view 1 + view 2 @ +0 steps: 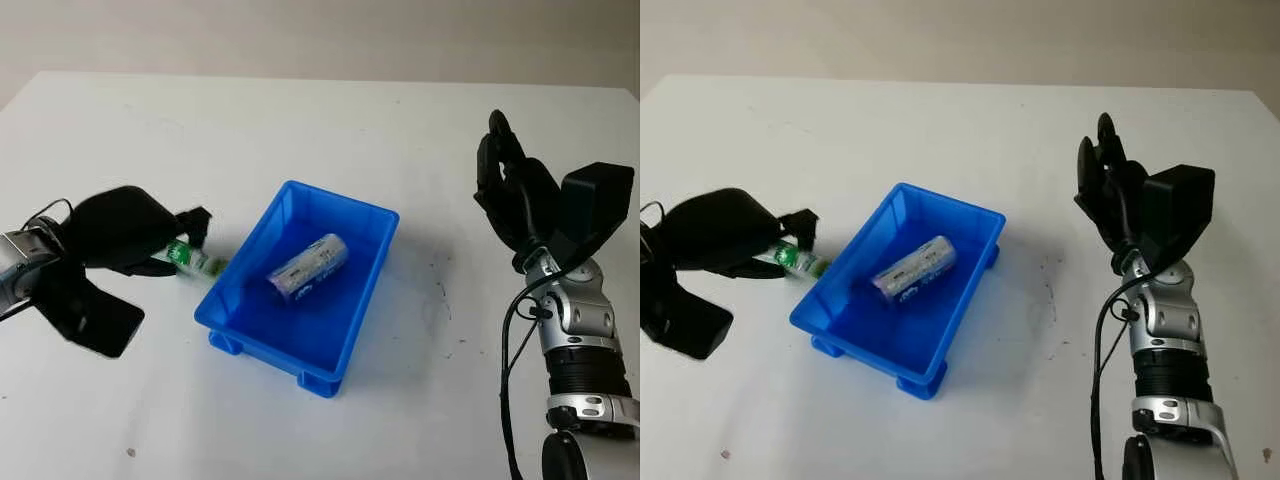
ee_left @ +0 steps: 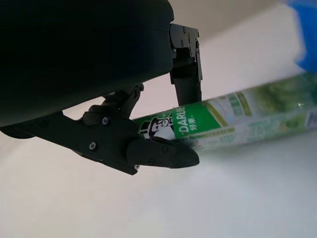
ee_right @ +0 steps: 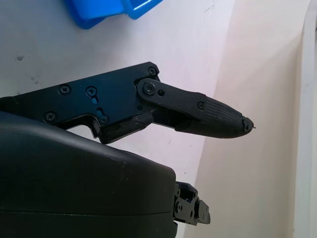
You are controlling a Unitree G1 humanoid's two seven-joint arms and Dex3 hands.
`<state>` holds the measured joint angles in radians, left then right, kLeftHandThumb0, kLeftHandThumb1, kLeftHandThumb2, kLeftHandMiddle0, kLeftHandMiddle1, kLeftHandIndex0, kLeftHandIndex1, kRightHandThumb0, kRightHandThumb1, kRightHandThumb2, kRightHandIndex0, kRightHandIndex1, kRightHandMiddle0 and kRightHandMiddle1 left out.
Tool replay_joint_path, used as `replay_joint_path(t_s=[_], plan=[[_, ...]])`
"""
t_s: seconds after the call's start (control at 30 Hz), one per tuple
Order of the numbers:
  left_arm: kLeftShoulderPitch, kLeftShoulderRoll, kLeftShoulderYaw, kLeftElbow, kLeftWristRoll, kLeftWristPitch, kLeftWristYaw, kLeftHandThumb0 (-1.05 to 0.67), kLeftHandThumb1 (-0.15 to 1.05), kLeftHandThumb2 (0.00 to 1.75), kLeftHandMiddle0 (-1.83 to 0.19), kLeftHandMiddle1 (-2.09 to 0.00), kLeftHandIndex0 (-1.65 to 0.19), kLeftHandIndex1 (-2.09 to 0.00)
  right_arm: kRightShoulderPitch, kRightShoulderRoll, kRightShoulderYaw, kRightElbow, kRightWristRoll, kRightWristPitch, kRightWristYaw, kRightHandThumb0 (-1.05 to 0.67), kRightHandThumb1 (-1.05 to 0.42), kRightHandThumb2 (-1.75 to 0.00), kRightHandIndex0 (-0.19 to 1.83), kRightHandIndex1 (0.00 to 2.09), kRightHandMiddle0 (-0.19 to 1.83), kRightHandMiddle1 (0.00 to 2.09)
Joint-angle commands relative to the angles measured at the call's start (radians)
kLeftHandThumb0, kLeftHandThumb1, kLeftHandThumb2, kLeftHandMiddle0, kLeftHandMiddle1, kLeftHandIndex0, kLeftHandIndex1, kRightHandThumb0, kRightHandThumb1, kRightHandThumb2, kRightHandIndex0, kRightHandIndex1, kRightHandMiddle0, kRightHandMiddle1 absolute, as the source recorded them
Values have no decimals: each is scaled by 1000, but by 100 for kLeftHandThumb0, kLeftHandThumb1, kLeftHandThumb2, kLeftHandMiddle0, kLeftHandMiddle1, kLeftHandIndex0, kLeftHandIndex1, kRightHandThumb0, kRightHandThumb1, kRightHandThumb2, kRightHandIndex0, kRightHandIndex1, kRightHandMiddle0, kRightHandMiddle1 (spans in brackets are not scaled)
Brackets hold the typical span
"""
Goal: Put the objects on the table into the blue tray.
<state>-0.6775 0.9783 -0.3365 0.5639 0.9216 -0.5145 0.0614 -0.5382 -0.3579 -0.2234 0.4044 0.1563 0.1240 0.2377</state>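
left robot hand (image 1: 150,240) pinches the green-and-white printed toothpaste tube (image 1: 195,262) just beside the blue plastic tray (image 1: 350,340), its free end toward the tray, likely for lifting over the rim | silver cylindrical packet (image 1: 308,267) lies inside the tray | right robot hand (image 1: 515,190) open, raised above the white tabletop (image 1: 300,130); idle

- The tray (image 1: 372,262) is bright blue.
- The can (image 1: 308,267) inside it is silvery with dark print, perhaps blue.
- The toothpaste tube (image 2: 233,119) is green and white, with white lettering on a green panel.
- Both hands, left (image 1: 120,235) and right (image 1: 512,190), are black.
- The table (image 1: 200,130) is white, with dark specks just right of the tray.
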Motion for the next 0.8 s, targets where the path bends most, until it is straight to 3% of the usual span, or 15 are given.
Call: replay_joint_path(t_s=[0.0,0.17,0.3,0.47,0.6,0.7,0.77], plan=[[-86,24,49,-38,37,75,53,-43,105,32,-51,-209,-26,-209,-3,-9,-3,-1,2,-19,8,-76,-105,-67,-19,0,-19,0],[-129,48,80,-133,138,207,178,-43,105,26,-71,-209,-32,-209,-2,-11,-7,2,13,-25,26,-74,-105,-69,-19,0,-19,0],[-125,41,111,-176,149,277,214,-42,105,18,-82,-209,-37,-209,-5,-6,-5,9,12,-31,24,-73,-105,-70,-19,0,-19,0],[-111,23,147,-238,133,373,191,-46,105,29,-84,-209,-40,-209,-4,-1,-1,7,10,-31,16,-74,-105,-69,-19,0,-19,0],[-68,2,175,-343,78,372,163,-46,105,33,-74,-209,-40,-209,1,1,1,-3,11,-25,10,-73,-105,-69,-19,0,-19,0],[-19,-22,187,-446,20,318,159,-42,105,27,-86,-209,-48,-209,3,3,1,-7,17,-15,13,-71,-105,-70,-19,0,-19,0],[16,-28,193,-521,-22,281,115,-42,105,29,-75,-209,-30,-197,6,3,5,-13,12,-11,10,-70,-105,-71,-19,0,-19,0]])
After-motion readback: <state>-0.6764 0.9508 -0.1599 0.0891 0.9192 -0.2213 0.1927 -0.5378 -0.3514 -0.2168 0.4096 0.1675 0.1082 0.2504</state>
